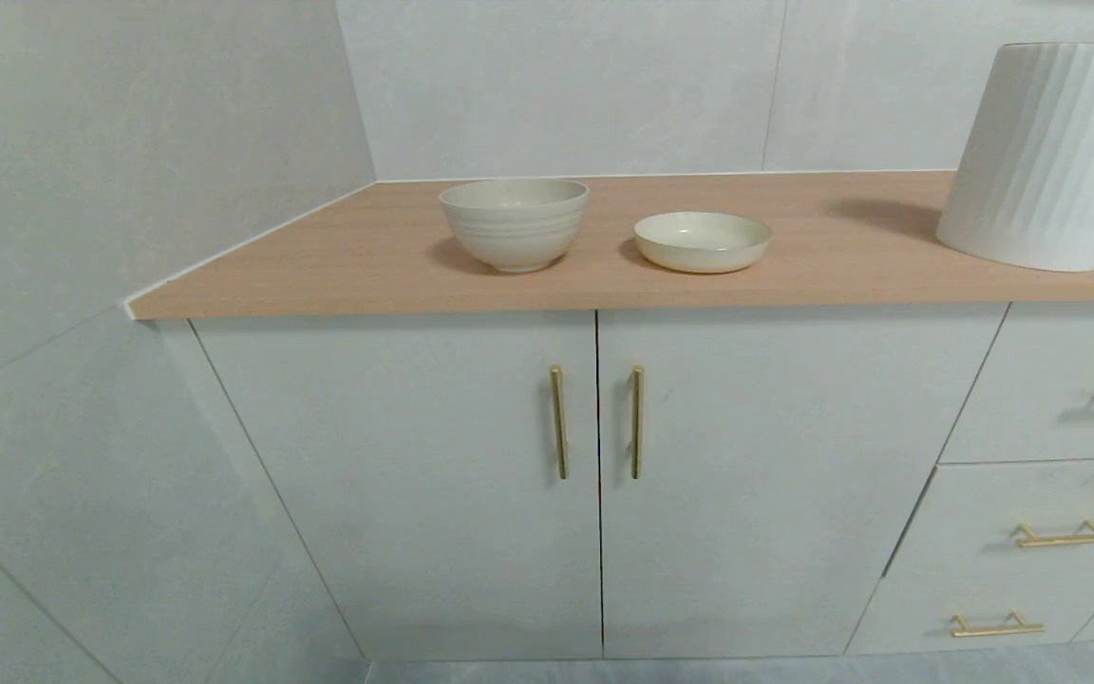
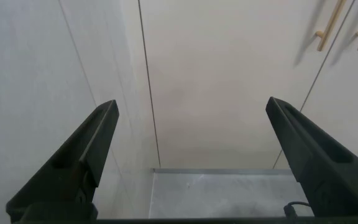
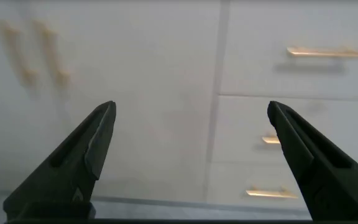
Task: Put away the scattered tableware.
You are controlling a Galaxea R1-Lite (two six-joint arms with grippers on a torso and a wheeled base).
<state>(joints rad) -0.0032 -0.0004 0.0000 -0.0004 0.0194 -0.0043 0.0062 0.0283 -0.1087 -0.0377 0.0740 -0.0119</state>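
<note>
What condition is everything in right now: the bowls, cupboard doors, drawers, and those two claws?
Deep bowl: upright, looks empty, on the counter.
Shallow dish: upright, empty, beside the deep bowl, not touching it.
Cupboard doors: both shut.
Drawers: shut.
Left claw: open, holding nothing.
Right claw: open, holding nothing.

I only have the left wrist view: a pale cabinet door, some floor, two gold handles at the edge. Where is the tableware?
Observer: On the wooden countertop above the double cabinet doors: a deep cream ribbed bowl and a shallow cream dish, side by side, not touching.
Operator: Which one is on our left?
Observer: The bowl; the dish sits to its right.
Operator: And the right gripper?
Observer: Open and empty, facing the white drawers with gold bar handles.
</note>
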